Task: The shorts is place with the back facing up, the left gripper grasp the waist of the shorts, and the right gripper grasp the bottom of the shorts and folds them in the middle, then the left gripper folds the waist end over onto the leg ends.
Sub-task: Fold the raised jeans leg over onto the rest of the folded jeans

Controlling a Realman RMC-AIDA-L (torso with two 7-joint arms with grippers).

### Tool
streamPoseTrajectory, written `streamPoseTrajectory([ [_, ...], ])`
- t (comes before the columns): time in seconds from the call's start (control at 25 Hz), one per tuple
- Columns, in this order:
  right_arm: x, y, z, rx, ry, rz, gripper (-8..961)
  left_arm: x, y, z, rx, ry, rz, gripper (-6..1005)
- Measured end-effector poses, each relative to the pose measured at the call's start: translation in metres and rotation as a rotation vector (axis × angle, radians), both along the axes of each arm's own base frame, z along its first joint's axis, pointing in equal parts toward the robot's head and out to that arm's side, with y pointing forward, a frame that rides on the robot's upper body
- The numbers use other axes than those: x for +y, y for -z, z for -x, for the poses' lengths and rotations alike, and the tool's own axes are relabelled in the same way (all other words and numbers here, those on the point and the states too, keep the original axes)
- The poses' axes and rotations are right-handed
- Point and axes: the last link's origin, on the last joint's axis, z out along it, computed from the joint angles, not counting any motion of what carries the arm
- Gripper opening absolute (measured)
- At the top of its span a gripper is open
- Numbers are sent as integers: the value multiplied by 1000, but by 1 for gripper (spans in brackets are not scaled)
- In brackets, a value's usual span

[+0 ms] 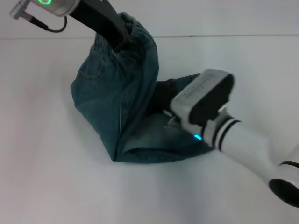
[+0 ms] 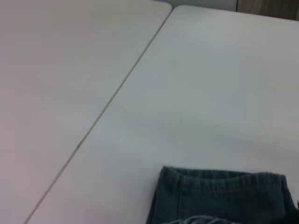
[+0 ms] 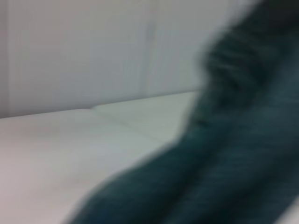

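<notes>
Left end effector (image 1: 122, 43) lifts the shorts' (image 1: 117, 98) waist, fingertips buried in denim.

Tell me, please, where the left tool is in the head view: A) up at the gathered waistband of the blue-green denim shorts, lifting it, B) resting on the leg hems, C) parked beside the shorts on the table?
A: the left tool meets the raised puckered waistband of the blue-green denim shorts.

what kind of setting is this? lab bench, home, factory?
Probably a lab or test bench, not a home: a bare white table with a seam, a plain pale wall, and only the shorts held between the left gripper and right gripper.
</notes>
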Motion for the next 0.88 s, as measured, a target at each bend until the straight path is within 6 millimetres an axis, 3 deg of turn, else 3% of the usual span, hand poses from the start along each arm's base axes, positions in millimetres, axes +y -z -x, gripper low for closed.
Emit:
streamPoseTrajectory([
  [0.28,27,-65,-53,179,190,-270,-2,-2,23,-6,-53,29,41,94],
  [0.52,46,-122,-84,354,309,-465,-1,-6,54,-12,-119,57,103,94],
  [0.68,43,-144,-102,436,355,-535,-1,-8,79,-6,-124,36,146,95],
  [0.88,35,-152,-116,488,389,-546,-2,-2,101,8,-134,-38,144,105],
])
